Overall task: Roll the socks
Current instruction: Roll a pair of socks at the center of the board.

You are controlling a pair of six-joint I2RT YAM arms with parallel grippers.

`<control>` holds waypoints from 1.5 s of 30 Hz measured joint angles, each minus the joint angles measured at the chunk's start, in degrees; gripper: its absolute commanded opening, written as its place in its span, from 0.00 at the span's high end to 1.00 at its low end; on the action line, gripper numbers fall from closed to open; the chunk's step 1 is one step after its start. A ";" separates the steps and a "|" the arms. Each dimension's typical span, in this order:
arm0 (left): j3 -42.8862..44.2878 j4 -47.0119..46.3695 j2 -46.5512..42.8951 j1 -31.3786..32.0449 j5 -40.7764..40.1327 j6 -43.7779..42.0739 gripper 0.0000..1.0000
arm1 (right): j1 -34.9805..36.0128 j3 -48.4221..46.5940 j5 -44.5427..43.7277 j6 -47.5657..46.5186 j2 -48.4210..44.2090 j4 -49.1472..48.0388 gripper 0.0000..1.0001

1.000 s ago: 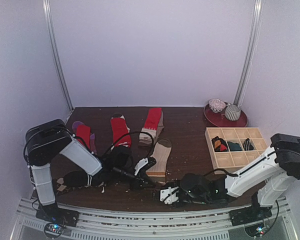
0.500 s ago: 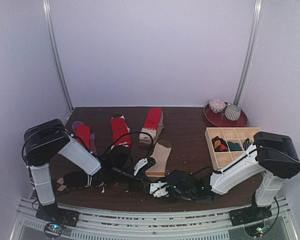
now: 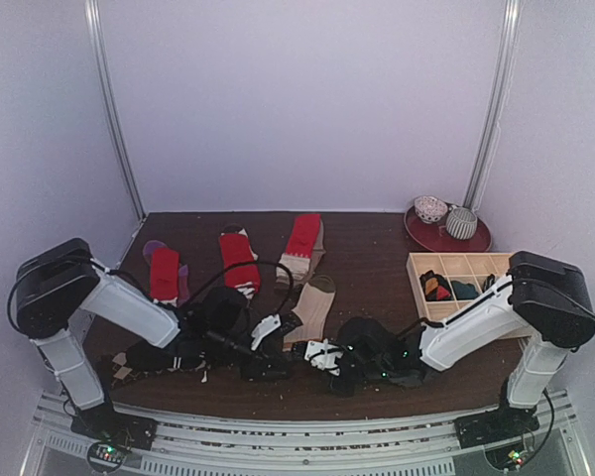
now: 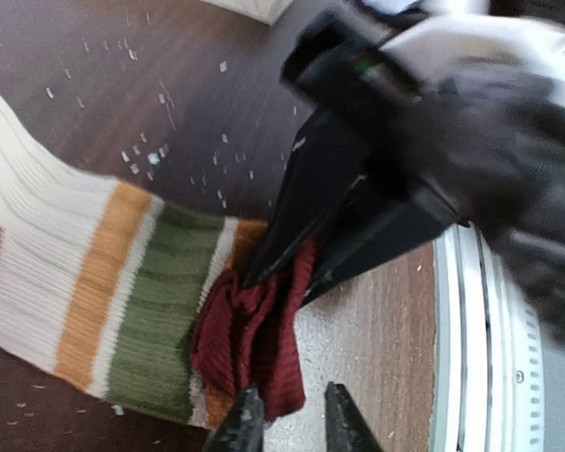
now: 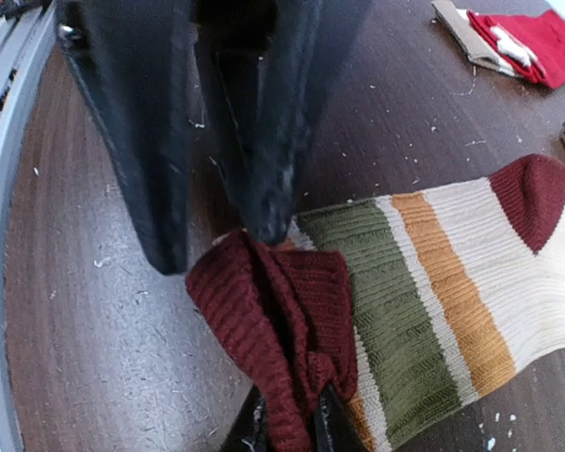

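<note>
The beige sock (image 3: pixel 313 307) with red, brown and green bands lies flat at the table's front centre. Its dark red cuff (image 5: pixel 282 320) is bunched up. My right gripper (image 5: pixel 290 431) is shut on this cuff, also seen in the left wrist view (image 4: pixel 254 330). My left gripper (image 4: pixel 292 428) is open, its fingers (image 5: pixel 264 141) straddling the cuff's edge opposite the right gripper (image 3: pixel 322 357). The left gripper (image 3: pixel 268 342) sits just left of it. A black sock (image 3: pixel 149 355) lies under the left arm. Red socks (image 3: pixel 238 258) lie behind.
The pale wooden tray (image 3: pixel 466 317) with rolled socks stands at the right. A red plate (image 3: pixel 431 236) with two bowls is at the back right. More red socks (image 3: pixel 165 273) (image 3: pixel 302 236) lie across the back. The table's front rail (image 4: pixel 471 358) is close.
My right gripper moved left to the beige sock's cuff and took hold of it. My left arm's elbow shifted left, its gripper staying by the cuff.
</note>
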State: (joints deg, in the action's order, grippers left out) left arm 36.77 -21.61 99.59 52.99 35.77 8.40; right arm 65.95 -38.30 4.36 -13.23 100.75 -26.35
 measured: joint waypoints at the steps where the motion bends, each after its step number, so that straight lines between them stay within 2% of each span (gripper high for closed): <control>1: -0.46 0.50 -1.81 0.00 -0.68 -0.70 0.73 | -1.51 -0.35 4.09 2.58 -0.02 0.57 0.88; 5: -2.25 0.57 -9.77 0.85 -3.98 -5.20 0.71 | -5.20 -1.44 15.82 13.79 0.57 1.90 0.89; 9: -2.60 -0.31 -12.50 3.32 -5.44 -8.98 0.71 | -7.17 -2.27 25.07 25.92 2.78 0.33 0.89; 12: -2.60 -1.25 -11.32 4.48 -5.60 -11.17 0.71 | -7.50 -3.34 31.15 33.14 4.70 -0.59 0.90; 20: -2.73 -1.86 -3.98 5.70 -6.49 -13.51 0.70 | -10.10 -4.59 41.22 43.32 7.65 -1.49 0.90; 26: -2.89 -2.80 -2.67 6.93 -7.69 -13.75 0.73 | -12.09 -5.44 45.11 46.05 9.05 -0.98 0.90; 32: -2.78 -3.96 0.52 7.48 -9.49 -13.44 0.99 | -12.37 -6.29 45.86 46.42 9.40 0.55 0.88; 40: -2.64 -5.55 1.44 7.54 -10.82 -8.85 1.00 | -12.61 -6.16 42.56 42.56 5.53 5.68 0.73; 45: -2.67 -5.81 1.70 7.37 -10.43 -3.61 1.00 | -12.26 0.92 32.76 33.53 -7.06 5.42 0.66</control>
State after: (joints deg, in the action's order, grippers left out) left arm 34.11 -27.42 101.30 60.36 25.34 4.80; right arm 53.69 -37.39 37.12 20.29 93.69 -20.93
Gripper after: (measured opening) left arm 0.032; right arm 0.316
